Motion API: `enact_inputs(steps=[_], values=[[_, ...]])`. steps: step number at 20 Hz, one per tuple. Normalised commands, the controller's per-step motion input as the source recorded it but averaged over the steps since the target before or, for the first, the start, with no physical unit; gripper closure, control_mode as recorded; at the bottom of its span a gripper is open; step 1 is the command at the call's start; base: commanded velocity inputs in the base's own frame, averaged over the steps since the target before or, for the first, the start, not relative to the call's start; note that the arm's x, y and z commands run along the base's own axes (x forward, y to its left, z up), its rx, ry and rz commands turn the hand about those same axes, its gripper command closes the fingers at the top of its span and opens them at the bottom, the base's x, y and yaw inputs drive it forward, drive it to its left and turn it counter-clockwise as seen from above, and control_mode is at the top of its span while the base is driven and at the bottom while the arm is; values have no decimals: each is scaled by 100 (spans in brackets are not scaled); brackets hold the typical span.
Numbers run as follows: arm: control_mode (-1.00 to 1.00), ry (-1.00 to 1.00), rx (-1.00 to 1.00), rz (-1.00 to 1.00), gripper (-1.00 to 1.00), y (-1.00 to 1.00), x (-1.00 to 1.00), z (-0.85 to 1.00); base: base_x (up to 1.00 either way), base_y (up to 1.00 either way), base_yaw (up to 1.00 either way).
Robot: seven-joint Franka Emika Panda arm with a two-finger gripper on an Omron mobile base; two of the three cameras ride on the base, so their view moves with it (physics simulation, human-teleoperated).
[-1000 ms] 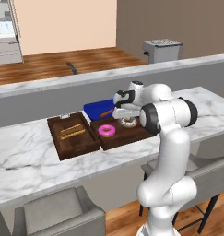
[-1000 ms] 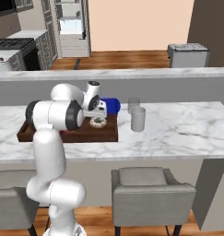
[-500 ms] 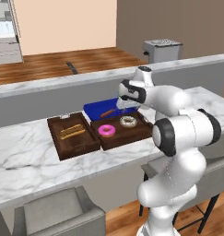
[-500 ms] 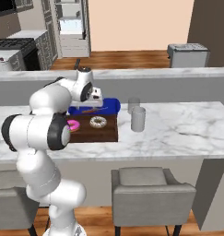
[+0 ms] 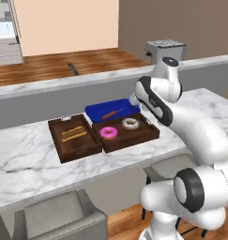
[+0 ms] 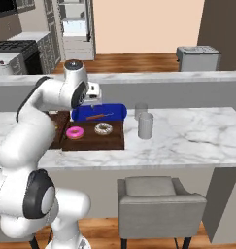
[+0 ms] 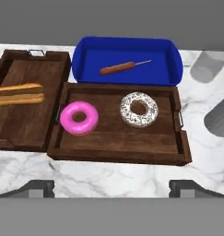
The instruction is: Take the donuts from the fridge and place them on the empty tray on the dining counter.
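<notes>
My gripper (image 7: 111,186) hangs above the counter with its two dark fingertips spread wide and nothing between them. In the base views my own arm hides it, so its height over the tray is hard to judge.

Just beyond the fingertips lies the wide dark wooden tray (image 7: 118,154) with a raised rim. Both donuts rest on its floor, apart from each other: the pink donut (image 7: 79,117) to the left, glossy and bright, and the speckled donut (image 7: 139,109) to the right, brown under pale icing with dark flecks. In the right base view the pink donut (image 6: 75,132) and the speckled donut (image 6: 103,128) sit in the same tray (image 6: 92,144).

Touching the tray's left side is a squarer wooden tray (image 7: 21,133) holding two yellowish sticks (image 7: 17,94); its left part is cut off by the edge of the hand view. Behind the donuts' tray, just beside it, is a blue tray (image 7: 127,57) with a thin brown stick-like item (image 7: 124,67) that is too small to identify. Two grey cups (image 6: 145,125) stand to the right; in the hand view they are blurred and clipped.

Everything sits on the white marble counter (image 5: 26,161), veined grey and backed by a raised grey ledge (image 5: 59,93). Past it is a wood floor, a peach wall, and the pale fridge (image 6: 75,29) far back.
</notes>
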Motion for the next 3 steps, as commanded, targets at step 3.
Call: enact_inputs(steps=[3], values=[[-100,-11,1,0,-100,-16,-100,100,0,0,0]])
